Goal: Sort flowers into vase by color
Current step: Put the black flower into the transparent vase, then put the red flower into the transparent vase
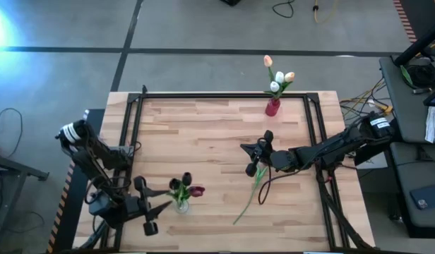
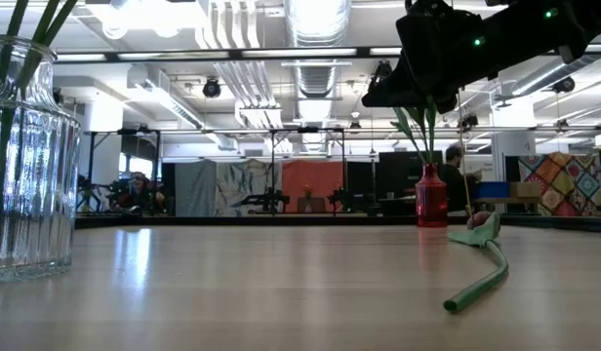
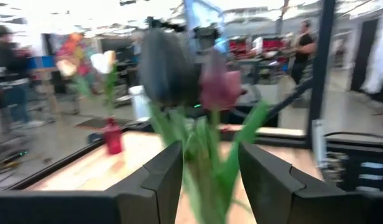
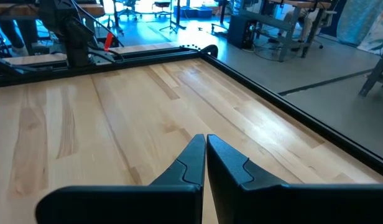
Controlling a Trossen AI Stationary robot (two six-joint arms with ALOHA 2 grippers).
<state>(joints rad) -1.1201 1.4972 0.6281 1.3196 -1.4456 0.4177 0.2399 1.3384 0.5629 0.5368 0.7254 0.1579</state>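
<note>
Wooden table [image 1: 203, 134]: no legible writing on red vase [image 1: 272, 107].

Glass vase [image 1: 181, 204] with tulips [image 1: 186, 186] near table's [image 1: 203, 134] front edge, left of centre; bottle vase [image 1: 272, 107] with tulips [image 1: 277, 76] at far edge, right of centre; loose tulip [image 1: 254, 185] lying between, right of glass vase.

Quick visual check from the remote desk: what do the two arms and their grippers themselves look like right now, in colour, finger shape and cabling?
Both arms are dark, near-black, jointed links. The left arm has a pale grey-white fitting at its base end. The right arm shows a white-labelled joint, with cables trailing nearby. The left gripper has two broad, matte black, angular fingers. The right gripper has similar black fingers tapering to wedge tips.
</note>
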